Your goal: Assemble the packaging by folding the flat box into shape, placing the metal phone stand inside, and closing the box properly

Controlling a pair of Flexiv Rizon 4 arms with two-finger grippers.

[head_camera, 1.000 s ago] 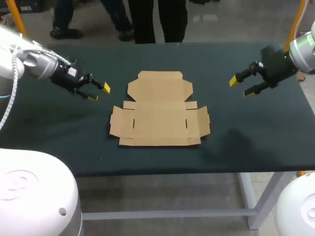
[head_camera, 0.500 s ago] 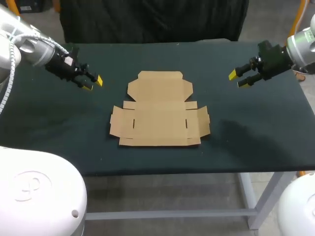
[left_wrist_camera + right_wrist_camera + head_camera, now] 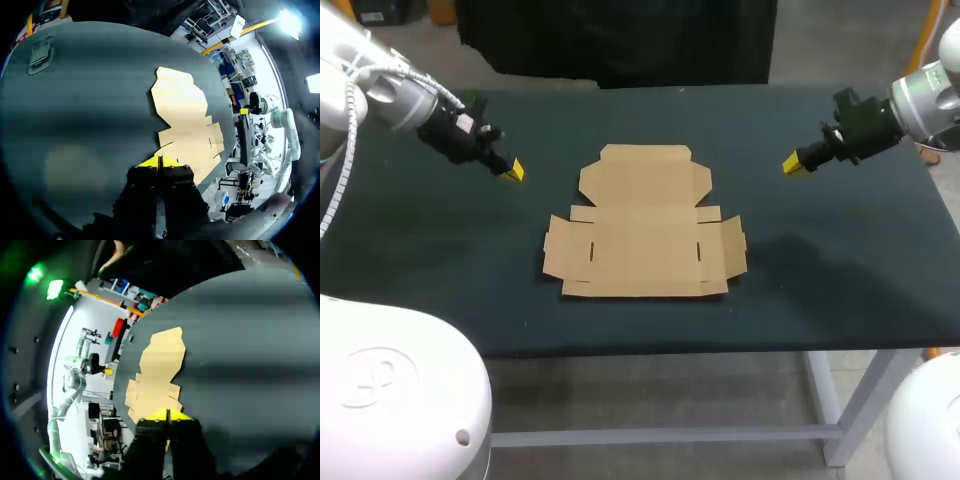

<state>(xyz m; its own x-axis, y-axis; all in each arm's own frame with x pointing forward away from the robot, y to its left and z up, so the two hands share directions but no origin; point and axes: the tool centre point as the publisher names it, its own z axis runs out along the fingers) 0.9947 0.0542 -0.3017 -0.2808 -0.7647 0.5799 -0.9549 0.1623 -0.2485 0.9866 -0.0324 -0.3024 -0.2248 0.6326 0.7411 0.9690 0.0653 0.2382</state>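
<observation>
Left pincer (image 3: 511, 170) hangs over the bench's (image 3: 440, 260) left side, yellow tips pressed together, nothing in them. Box (image 3: 645, 225) lies flat and unfolded mid-bench, well apart from both my pincers. Right pincer (image 3: 794, 163) hangs over the right side, tips likewise together, empty.

Tan flat box (image 3: 645, 225), unfolded, centred on table (image 3: 820, 300), apparently 2 slits (image 3: 591, 251)

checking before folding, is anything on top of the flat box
Nothing lies on top of the flat box; its upper face is bare. What is under it on the table is covered.
</observation>
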